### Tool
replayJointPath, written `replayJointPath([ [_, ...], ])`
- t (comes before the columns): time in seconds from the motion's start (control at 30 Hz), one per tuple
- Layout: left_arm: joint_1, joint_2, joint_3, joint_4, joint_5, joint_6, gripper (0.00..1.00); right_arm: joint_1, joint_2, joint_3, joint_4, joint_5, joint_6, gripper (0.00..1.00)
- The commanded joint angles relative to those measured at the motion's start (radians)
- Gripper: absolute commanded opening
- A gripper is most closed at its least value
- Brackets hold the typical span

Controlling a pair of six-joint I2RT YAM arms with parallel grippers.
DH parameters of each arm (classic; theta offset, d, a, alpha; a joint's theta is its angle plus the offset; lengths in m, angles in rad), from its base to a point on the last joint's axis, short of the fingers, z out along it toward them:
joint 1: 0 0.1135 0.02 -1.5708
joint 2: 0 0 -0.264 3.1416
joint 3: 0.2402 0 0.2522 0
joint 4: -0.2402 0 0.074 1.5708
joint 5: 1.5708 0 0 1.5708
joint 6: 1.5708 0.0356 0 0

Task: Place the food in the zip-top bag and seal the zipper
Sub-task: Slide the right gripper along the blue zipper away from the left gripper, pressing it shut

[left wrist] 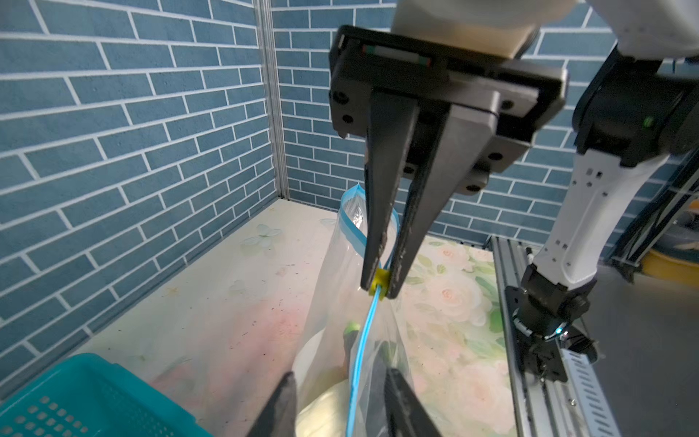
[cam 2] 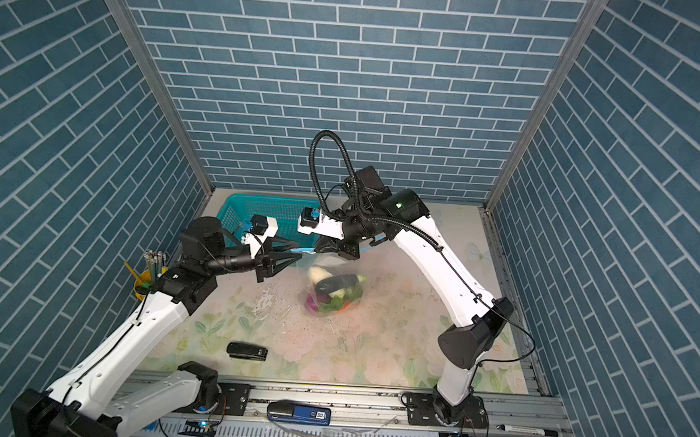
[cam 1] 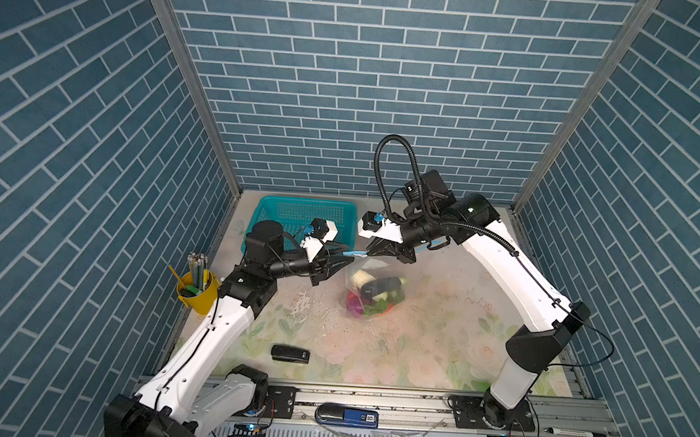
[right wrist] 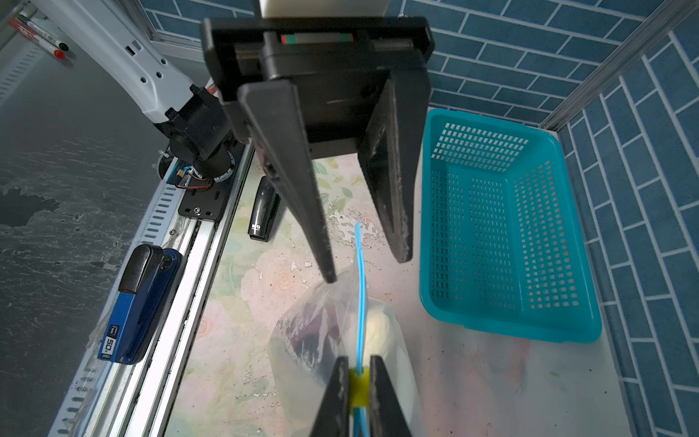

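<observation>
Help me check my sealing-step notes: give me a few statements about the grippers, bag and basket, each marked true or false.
1. The right gripper has its fingers pinched on the yellow slider. True.
2. The left gripper is clamped shut on the zipper. False: its fingers stand apart, with the blue strip running between them.
3. The food lies inside the zip-top bag. True.
4. The teal basket holds a carrot. False: no food shows in it.
5. The black stapler lies in the basket. False: it lies on the table, nearer the arm bases.
</observation>
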State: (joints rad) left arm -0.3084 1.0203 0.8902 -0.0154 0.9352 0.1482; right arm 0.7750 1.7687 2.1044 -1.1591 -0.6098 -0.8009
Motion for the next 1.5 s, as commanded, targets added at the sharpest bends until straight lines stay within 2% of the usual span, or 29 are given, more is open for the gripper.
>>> replayJointPath([
  [0.0,-0.006,0.011,0.039,0.06,0.027,-0.038,0.25,-0.001,-0.017,-0.011,0.005,-0.022,0.012,0.04],
  [0.2,-0.006,0.001,0.033,0.058,0.013,-0.038,0.0,0.0,-0.023,-0.017,0.004,-0.013,0.015,0.04],
  [0.4,-0.005,-0.039,0.013,0.014,-0.036,-0.002,0.0,-0.001,-0.027,-0.015,0.0,0.027,0.019,0.04],
  [0.6,-0.003,-0.087,-0.029,-0.023,-0.181,0.035,0.0,-0.009,-0.035,-0.016,-0.014,0.082,0.018,0.04],
  [0.87,0.013,-0.125,-0.059,-0.026,-0.291,0.055,0.0,-0.052,-0.059,-0.038,-0.021,0.107,0.023,0.04],
  [1.07,0.021,-0.152,-0.069,-0.041,-0.425,0.071,0.0,-0.088,-0.079,-0.065,-0.011,0.11,0.032,0.04],
  [1.47,0.048,-0.181,-0.084,-0.032,-0.492,0.071,0.0,-0.144,-0.103,-0.095,-0.009,0.117,0.039,0.04],
])
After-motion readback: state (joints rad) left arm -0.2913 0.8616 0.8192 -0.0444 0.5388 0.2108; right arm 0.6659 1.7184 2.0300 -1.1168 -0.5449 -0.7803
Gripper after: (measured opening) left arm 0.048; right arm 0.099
